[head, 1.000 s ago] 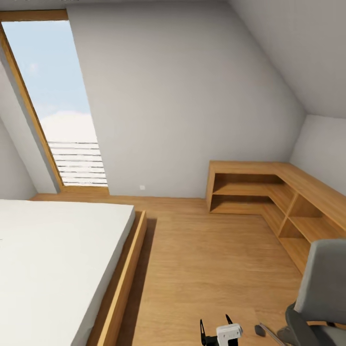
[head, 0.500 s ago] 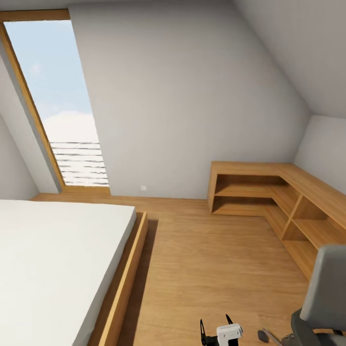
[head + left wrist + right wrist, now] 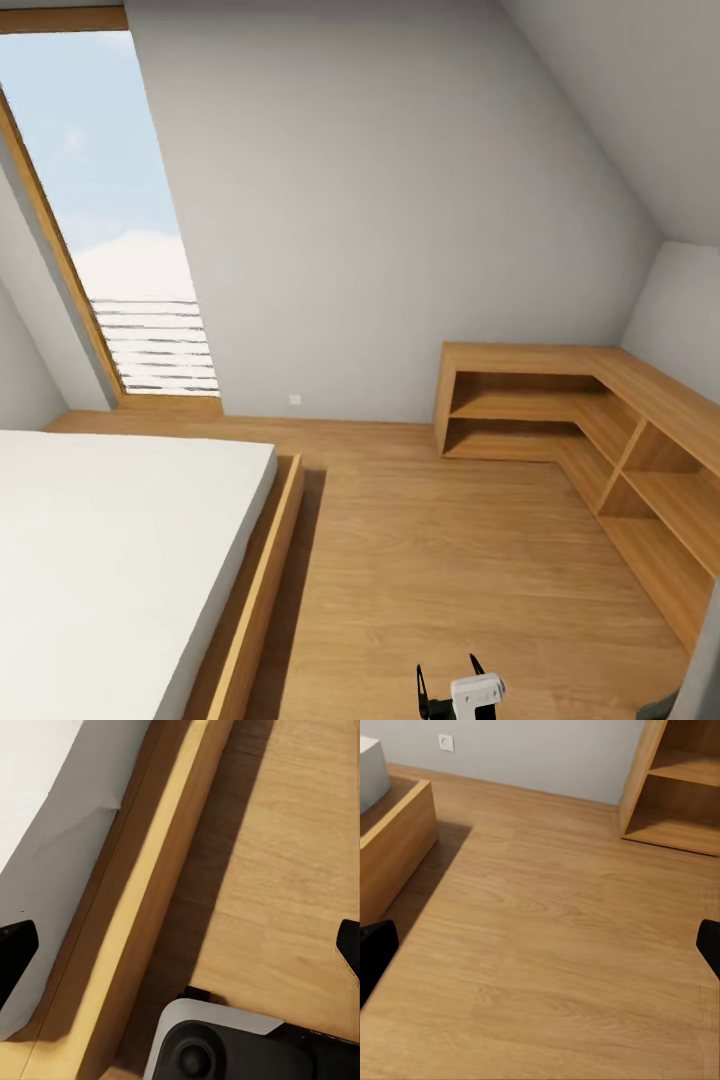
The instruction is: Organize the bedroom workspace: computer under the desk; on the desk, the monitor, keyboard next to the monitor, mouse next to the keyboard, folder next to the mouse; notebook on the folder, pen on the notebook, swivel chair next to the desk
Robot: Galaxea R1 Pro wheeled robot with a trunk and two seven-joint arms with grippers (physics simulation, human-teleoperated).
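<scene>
A narrow grey strip of the swivel chair [image 3: 709, 650] shows at the lower right edge of the head view. The desk, monitor, keyboard, mouse, folder, notebook, pen and computer are out of view. My right gripper [image 3: 449, 684] sits at the bottom centre of the head view, pointing forward over the wood floor, open and empty. In the right wrist view its black fingertips [image 3: 375, 952] stand wide apart above bare floor. In the left wrist view the left gripper [image 3: 180, 945] is open too, hanging over the floor beside the bed frame [image 3: 142, 907], with nothing held.
A low bed [image 3: 110, 560] with a white mattress and wooden frame fills the left. A tall window [image 3: 110, 220] is at the back left. A low L-shaped light-wood shelf unit [image 3: 560, 400] runs along the back and right walls. Wood floor [image 3: 450, 560] lies open between them.
The whole head view has spread outward as I moved forward, so the swivel chair has slid almost out of the lower right edge. The gripper keeps its place in the picture.
</scene>
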